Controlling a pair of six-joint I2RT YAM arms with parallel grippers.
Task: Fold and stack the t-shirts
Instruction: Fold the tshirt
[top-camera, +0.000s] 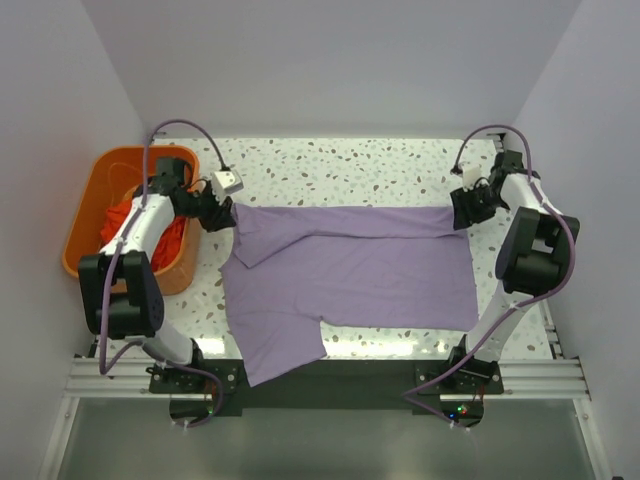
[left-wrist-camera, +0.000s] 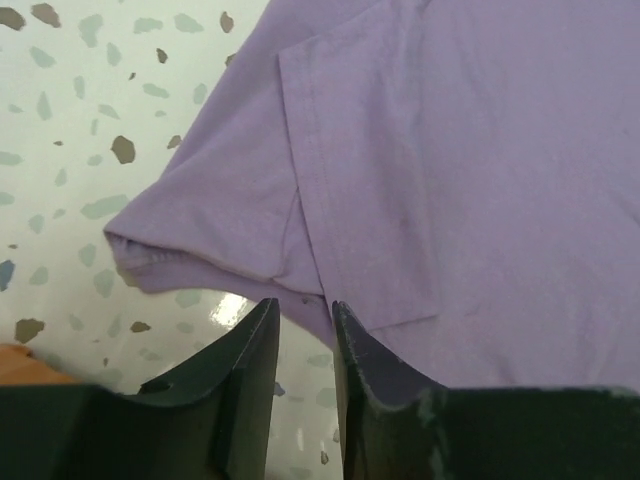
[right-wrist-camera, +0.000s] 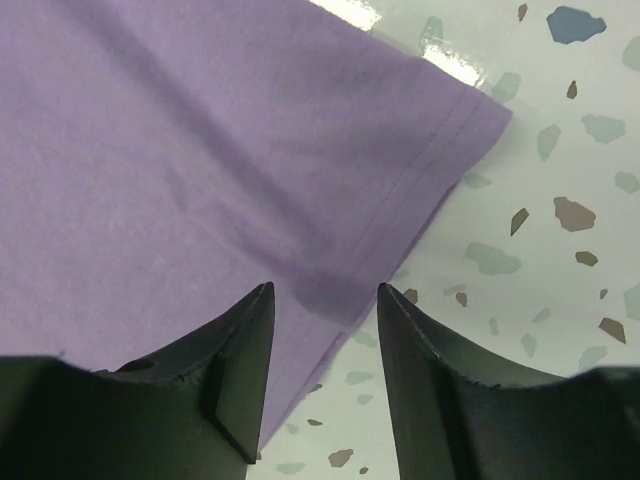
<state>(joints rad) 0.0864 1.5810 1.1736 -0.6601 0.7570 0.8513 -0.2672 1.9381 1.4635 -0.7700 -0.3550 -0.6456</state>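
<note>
My left claw is narrow, my right claw wide, both empty. The limp, light lavender cloth t-shirt wants pinching at the corners just ahead.

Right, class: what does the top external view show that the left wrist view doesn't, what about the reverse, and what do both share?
Only the top external view shows the whole large lavender-purple cloth t-shirt, the right gripper at its far right corner, and bright orange-red cloth in the rigid orange plastic basket. Only the left wrist view shows the stitching along a folded sleeve up close. Both show the shirt, the speckled white table and the left gripper beside that sleeve.
</note>
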